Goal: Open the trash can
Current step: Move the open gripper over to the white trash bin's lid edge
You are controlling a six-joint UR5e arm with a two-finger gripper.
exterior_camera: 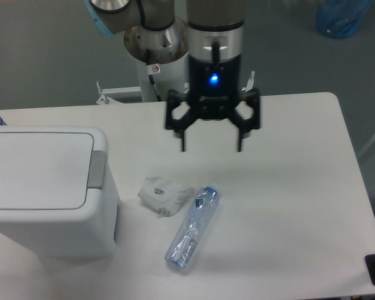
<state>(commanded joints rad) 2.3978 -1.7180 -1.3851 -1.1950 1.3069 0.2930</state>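
At the left edge, the trash can point(47, 187) (lid shut) is cut off; fingers point(182, 139) spread apart.

The white desk point(287, 187) carries the trash can point(47, 187) at its left side, lid closed. Beside it lies a crumpled white wrapper point(162, 195), close to a clear plastic bottle point(192, 228), perhaps touching.

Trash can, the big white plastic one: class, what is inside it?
Nothing inside shows. The large white boxy plastic trash can has its flat lid shut, covering the interior. Only the grey push tab on the lid's right edge shows. The black two-finger gripper hangs open, apart from it.
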